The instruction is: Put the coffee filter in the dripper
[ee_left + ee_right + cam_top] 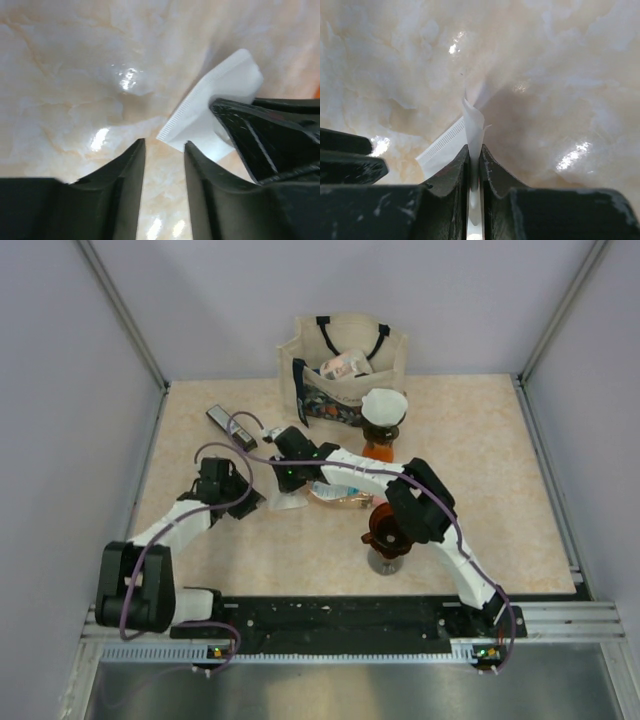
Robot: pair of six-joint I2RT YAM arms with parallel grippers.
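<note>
- Top view: the coffee filter (285, 503) is low at the table (480, 440), left of the dripper (386, 526); the way across seems free.
- Left wrist: the left gripper (165, 145) stands open, with the filter's corner just beyond its tips.
- Right wrist: the right gripper (474, 150) pinches the filter's raised edge, probably for lifting.

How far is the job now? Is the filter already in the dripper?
Not yet. Done: the right fingers are shut on the coffee filter. In hand: the filter is near the table, left fingers open beside it, holding nothing. Left: carry it to the brown dripper and set it inside.
</note>
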